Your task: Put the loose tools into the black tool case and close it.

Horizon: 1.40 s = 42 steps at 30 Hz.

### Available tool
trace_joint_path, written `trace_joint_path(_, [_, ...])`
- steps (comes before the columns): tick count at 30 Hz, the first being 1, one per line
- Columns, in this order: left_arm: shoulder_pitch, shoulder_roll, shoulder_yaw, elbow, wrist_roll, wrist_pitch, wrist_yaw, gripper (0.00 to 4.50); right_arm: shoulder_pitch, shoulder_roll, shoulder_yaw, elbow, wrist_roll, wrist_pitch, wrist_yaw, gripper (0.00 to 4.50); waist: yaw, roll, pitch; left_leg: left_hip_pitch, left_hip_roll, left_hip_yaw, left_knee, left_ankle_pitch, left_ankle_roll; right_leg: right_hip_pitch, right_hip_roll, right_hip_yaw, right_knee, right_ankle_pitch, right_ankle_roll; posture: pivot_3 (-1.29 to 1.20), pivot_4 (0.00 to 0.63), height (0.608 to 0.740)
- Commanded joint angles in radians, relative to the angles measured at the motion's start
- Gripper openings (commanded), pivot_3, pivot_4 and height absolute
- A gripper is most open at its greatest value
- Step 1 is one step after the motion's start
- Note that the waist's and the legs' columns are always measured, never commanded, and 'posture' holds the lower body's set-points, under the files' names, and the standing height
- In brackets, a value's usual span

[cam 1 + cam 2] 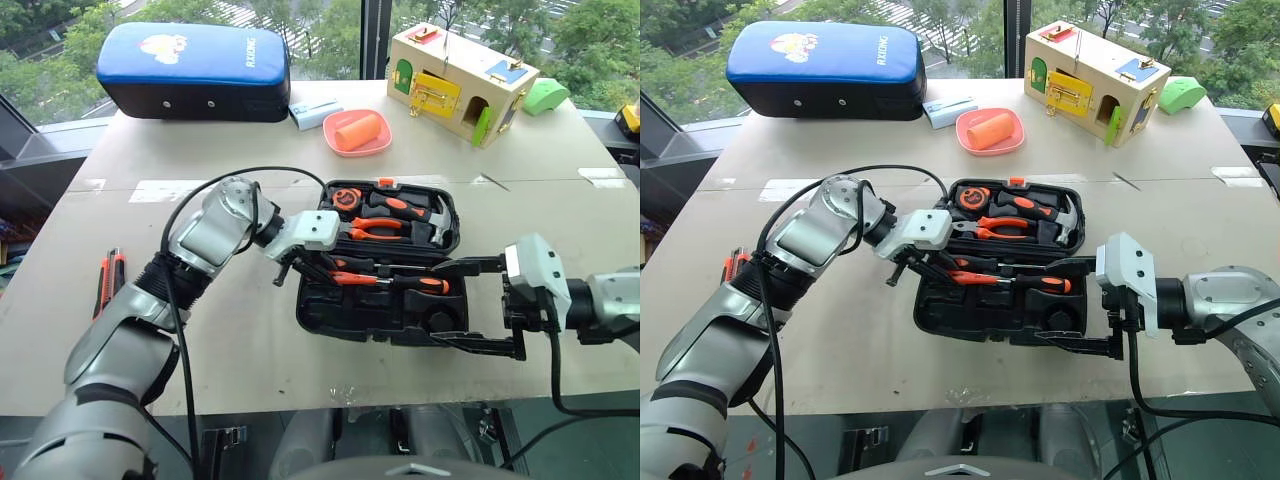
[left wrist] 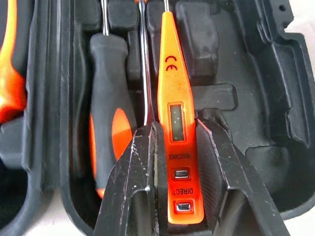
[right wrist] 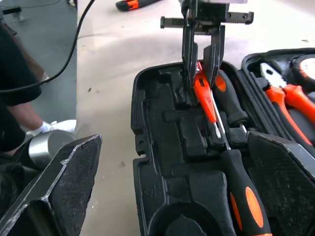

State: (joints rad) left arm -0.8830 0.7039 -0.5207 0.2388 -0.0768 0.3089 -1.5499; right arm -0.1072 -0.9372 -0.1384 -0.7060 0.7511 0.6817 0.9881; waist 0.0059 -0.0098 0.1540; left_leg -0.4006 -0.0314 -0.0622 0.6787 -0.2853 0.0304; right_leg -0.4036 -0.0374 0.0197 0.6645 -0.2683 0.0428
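— What did the left claw (image 3: pixel 203 43) hold?

— Its fingers were closed on the slim orange tester screwdriver (image 2: pixel 176 118), over the near half of the open black tool case (image 1: pixel 380 285) on the table (image 1: pixel 250 350). Two screwdrivers with black-orange handles (image 1: pixel 395 280) lay in the case just beside it.

— And the right claw (image 1: pixel 487 305)?

— It stood wide open and empty at the right edge of the case, pointing toward the left claw.

— Any tool outside?

— The orange-black utility knife (image 1: pixel 108 280) lay on the table, well apart from both claws, just to the left of the left arm.
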Motion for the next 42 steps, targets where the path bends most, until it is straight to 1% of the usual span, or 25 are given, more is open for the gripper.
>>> trace_joint_path(1, [-0.011,-0.025,0.001,-0.005,0.018,0.008,-0.015,0.54,0.000,-0.006,-0.032,-0.039,0.026,0.011,-0.031,4.50,0.000,0.000,0.000,0.000,0.000,0.000,0.001,0.000,0.000,0.000,0.000,0.000,0.000,0.000,0.000,0.00,0.150,0.735])
trace_joint_path(8, [0.023,-0.012,-0.011,-0.076,0.048,0.086,-0.025,0.54,-0.020,-0.002,-0.032,-0.018,0.043,0.016,-0.045,4.50,0.002,0.000,0.000,0.000,0.000,0.000,0.003,-0.001,0.001,0.000,0.000,0.000,0.002,0.000,0.000,0.00,0.150,0.735])
trace_joint_path(11, [0.041,-0.009,-0.013,-0.089,0.071,0.083,-0.012,0.54,-0.023,-0.003,-0.026,-0.002,0.035,0.007,-0.040,4.50,0.003,0.000,0.000,0.000,0.000,0.000,0.004,-0.001,0.001,0.000,0.000,0.000,0.002,0.000,0.000,0.00,0.150,0.735])
trace_joint_path(14, [0.055,-0.007,-0.010,-0.124,0.055,0.152,-0.028,0.54,-0.026,0.003,-0.014,0.010,0.027,-0.001,-0.039,4.50,0.004,0.000,0.000,0.000,0.000,0.000,0.004,-0.001,0.001,0.000,0.000,0.000,0.002,0.000,0.000,0.00,0.150,0.735])
trace_joint_path(22, [0.063,-0.026,0.001,-0.116,0.067,0.146,0.011,0.54,-0.026,0.011,-0.005,0.014,0.018,-0.008,-0.039,4.50,0.005,0.000,0.000,0.000,0.001,0.000,0.004,-0.001,0.001,0.000,0.000,0.000,0.002,0.000,0.000,0.00,0.150,0.735])
trace_joint_path(23, [0.059,-0.024,0.012,-0.121,0.055,0.155,0.007,1.60,-0.026,0.012,-0.005,0.014,0.020,-0.006,-0.039,4.50,0.005,0.000,0.000,0.000,0.000,0.000,0.004,-0.001,0.001,0.000,0.000,0.000,0.002,0.000,0.000,0.00,0.150,0.735])
trace_joint_path(25, [0.055,-0.011,0.039,-0.147,0.018,0.188,-0.015,2.36,-0.020,0.013,-0.007,0.012,0.022,-0.005,-0.037,4.50,0.007,0.000,0.000,0.000,0.000,0.000,0.005,-0.001,0.001,0.000,0.000,0.000,0.002,0.000,0.000,0.00,0.150,0.735])
trace_joint_path(26, [0.053,0.004,0.061,-0.171,-0.021,0.216,-0.038,2.88,-0.017,0.012,-0.007,0.011,0.023,-0.004,-0.036,4.50,0.008,0.000,0.000,0.000,0.000,0.000,0.005,-0.001,0.001,0.000,0.000,0.000,0.002,0.000,0.000,0.00,0.150,0.735])
trace_joint_path(27, [0.052,0.026,0.074,-0.198,-0.074,0.247,-0.053,3.30,-0.012,0.012,-0.008,0.010,0.024,-0.003,-0.034,4.50,0.006,0.000,0.000,0.000,0.000,0.000,0.005,-0.001,0.001,0.000,0.000,0.000,0.003,0.000,0.000,0.00,0.150,0.735])
trace_joint_path(29, [0.049,0.073,0.098,-0.246,-0.170,0.301,-0.064,3.30,-0.003,0.012,-0.010,0.008,0.026,-0.002,-0.032,4.50,0.004,-0.001,0.000,0.000,0.001,0.000,0.005,-0.001,0.001,0.000,0.000,0.000,0.003,0.000,0.000,0.00,0.150,0.735])
trace_joint_path(32, [0.061,0.108,0.149,-0.258,-0.225,0.310,-0.064,3.30,0.001,0.013,-0.004,0.010,0.019,-0.005,-0.032,4.50,0.002,0.000,0.000,0.000,0.001,0.000,0.005,-0.001,0.001,0.000,-0.001,0.000,0.004,0.000,0.000,0.00,0.150,0.735])
trace_joint_path(35, [0.080,0.103,0.188,-0.244,-0.243,0.304,-0.052,3.30,0.000,0.013,-0.003,0.015,0.016,-0.006,-0.031,4.50,0.007,0.000,0.000,0.000,0.001,0.000,0.006,-0.001,0.001,0.000,-0.001,0.000,0.004,0.000,0.000,0.00,0.150,0.735])
trace_joint_path(37, [0.106,0.069,0.213,-0.219,-0.243,0.266,-0.007,3.30,-0.003,0.014,-0.002,0.019,0.014,-0.005,-0.032,4.50,0.007,0.000,0.000,0.000,0.000,0.000,0.006,-0.001,0.001,0.000,0.000,0.000,0.004,0.000,0.000,0.00,0.150,0.735])
trace_joint_path(38, [0.121,0.044,0.221,-0.201,-0.235,0.243,0.027,2.81,-0.004,0.014,0.000,0.022,0.011,-0.007,-0.030,4.50,0.008,0.000,0.000,0.000,0.000,0.000,0.006,-0.001,0.001,0.001,0.000,0.000,0.004,0.000,0.000,0.00,0.150,0.735])
trace_joint_path(39, [0.130,0.026,0.226,-0.189,-0.228,0.229,0.049,2.60,-0.005,0.013,0.001,0.025,0.009,-0.009,-0.028,4.50,0.008,-0.001,0.000,0.000,0.000,0.000,0.007,-0.001,0.001,0.001,-0.001,0.000,0.004,0.000,0.000,0.00,0.150,0.735])
trace_joint_path(40, [0.152,0.002,0.225,-0.182,-0.223,0.203,0.067,1.90,-0.008,0.013,0.005,0.031,0.003,-0.011,-0.027,4.50,0.008,-0.001,0.000,0.000,0.000,-0.001,0.007,-0.001,0.001,0.001,-0.002,0.000,0.004,0.000,0.000,0.00,0.150,0.735])
trace_joint_path(41, [0.169,-0.015,0.222,-0.176,-0.215,0.180,0.083,1.74,-0.011,0.014,0.008,0.036,-0.001,-0.012,-0.027,4.50,0.006,-0.001,0.001,0.000,0.000,0.000,0.007,-0.001,0.001,0.001,-0.002,0.000,0.004,0.000,0.000,0.00,0.150,0.735])
trace_joint_path(42, [0.181,-0.027,0.219,-0.172,-0.207,0.161,0.096,1.20,-0.013,0.014,0.010,0.039,-0.003,-0.012,-0.027,4.50,0.006,-0.001,0.000,0.000,0.000,-0.001,0.007,-0.001,0.001,0.001,-0.002,0.000,0.004,0.000,0.000,0.00,0.150,0.735])
